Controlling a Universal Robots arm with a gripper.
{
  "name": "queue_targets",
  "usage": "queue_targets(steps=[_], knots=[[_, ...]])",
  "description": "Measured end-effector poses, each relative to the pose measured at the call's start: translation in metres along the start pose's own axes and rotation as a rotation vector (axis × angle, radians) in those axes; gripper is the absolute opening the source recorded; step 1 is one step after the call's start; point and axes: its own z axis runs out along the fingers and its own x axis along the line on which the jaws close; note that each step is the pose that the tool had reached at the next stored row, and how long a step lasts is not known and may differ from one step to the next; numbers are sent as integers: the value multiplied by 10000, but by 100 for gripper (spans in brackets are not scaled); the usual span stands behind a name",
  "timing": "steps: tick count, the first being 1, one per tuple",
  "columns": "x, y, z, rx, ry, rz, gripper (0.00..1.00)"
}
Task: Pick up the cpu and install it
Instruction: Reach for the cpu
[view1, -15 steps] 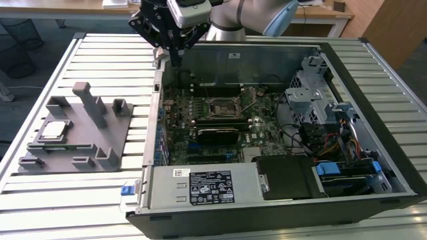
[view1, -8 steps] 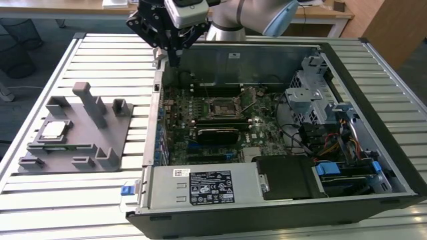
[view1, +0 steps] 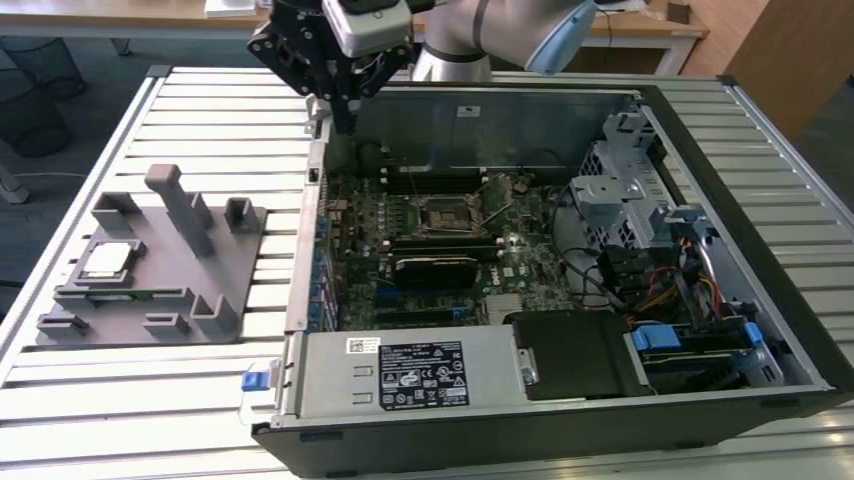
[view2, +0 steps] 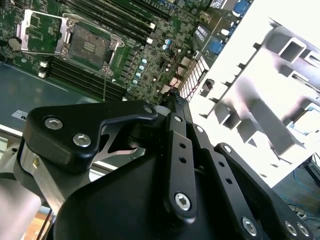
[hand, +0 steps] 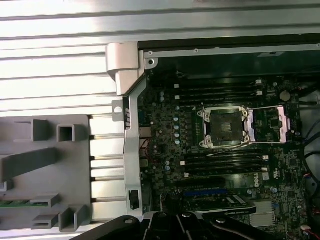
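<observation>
The cpu (view1: 110, 259), a small square chip with a pale silvery top, lies in a recess of the grey fixture (view1: 160, 270) at the exterior view's left, outside the computer case. My gripper (view1: 344, 118) hangs high over the far left wall of the case, well away from the cpu. Its fingers look shut, with nothing between them. The black socket (view1: 447, 211) sits in the middle of the motherboard. In both wrist views the socket (hand: 223, 127) (view2: 90, 43) is bare, with its metal lid (hand: 272, 122) swung open beside it. The gripper (view2: 172, 97) tapers to a point in the second wrist view.
The open computer case (view1: 694, 400) lies on a slatted metal table (view1: 200, 120). Inside it are memory slots (hand: 220, 90), a black module (view1: 434, 268), cables, a drive cage (view1: 627, 190) and a power supply (view1: 400, 375). Upright posts (view1: 167, 195) rise from the grey fixture.
</observation>
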Motion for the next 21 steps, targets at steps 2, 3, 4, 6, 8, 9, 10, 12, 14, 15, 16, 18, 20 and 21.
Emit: queue_targets(steps=[2,3,4,6,8,9,10,12,14,15,16,18,20,21], knots=[[9,-1,0,0,0,0,11],[13,-1,1,0,0,0,11],[18,-2,1,0,0,0,11],[30,-3,2,0,0,0,11],[44,-4,2,1,1,0,11],[51,-4,2,1,1,0,11],[58,-5,2,0,0,0,11],[72,-6,3,0,0,0,11],[87,-7,3,1,1,0,11],[95,-8,4,0,1,0,11],[104,-8,5,1,2,0,11],[120,-10,7,0,1,0,11],[133,-10,7,0,2,0,11],[140,-11,8,0,2,0,11]])
